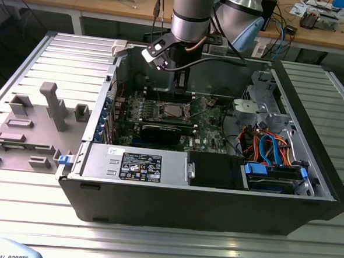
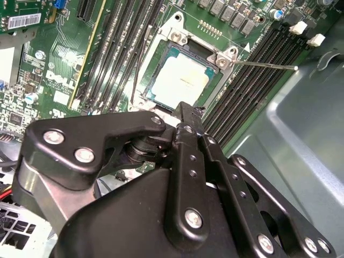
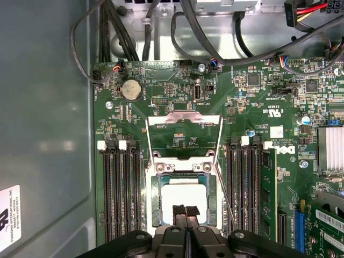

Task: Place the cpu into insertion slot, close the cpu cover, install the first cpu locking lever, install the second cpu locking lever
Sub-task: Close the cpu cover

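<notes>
Pincer [image 3: 186, 209] just over the cpu [image 3: 183, 194]

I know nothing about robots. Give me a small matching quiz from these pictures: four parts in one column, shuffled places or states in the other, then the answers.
Parts:
1. cpu
2. cpu cover
3. gripper
4. coin battery

Places or states:
A. swung open, clear of the socket
B. shut, tips together over the chip
C. round and silver, near the board's edge
D. seated in the insertion slot

Pairs: 1-D, 2-A, 3-B, 4-C
</notes>
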### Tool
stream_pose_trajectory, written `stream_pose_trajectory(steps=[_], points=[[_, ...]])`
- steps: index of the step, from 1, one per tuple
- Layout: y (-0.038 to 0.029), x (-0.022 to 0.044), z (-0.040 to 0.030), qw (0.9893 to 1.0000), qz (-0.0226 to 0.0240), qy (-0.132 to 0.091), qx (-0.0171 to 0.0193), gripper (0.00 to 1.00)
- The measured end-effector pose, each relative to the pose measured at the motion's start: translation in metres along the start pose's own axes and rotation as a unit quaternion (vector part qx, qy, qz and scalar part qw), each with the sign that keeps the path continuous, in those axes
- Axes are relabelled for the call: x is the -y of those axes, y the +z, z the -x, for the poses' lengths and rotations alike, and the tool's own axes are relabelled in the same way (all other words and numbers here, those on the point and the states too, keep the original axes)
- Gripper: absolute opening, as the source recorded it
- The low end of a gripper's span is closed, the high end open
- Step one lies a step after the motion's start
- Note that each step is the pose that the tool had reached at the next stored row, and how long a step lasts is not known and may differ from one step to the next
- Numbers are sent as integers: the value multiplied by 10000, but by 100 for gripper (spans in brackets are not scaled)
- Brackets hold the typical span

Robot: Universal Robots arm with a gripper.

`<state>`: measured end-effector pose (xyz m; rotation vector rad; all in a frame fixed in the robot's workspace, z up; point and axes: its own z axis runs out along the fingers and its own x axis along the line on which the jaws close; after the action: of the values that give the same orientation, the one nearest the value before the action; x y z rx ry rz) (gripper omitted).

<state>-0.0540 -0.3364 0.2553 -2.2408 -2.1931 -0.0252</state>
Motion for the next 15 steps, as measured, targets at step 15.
stream_pose_trajectory(steps=[15], points=[[-46,0,-1,10000,-1,0,1,11]])
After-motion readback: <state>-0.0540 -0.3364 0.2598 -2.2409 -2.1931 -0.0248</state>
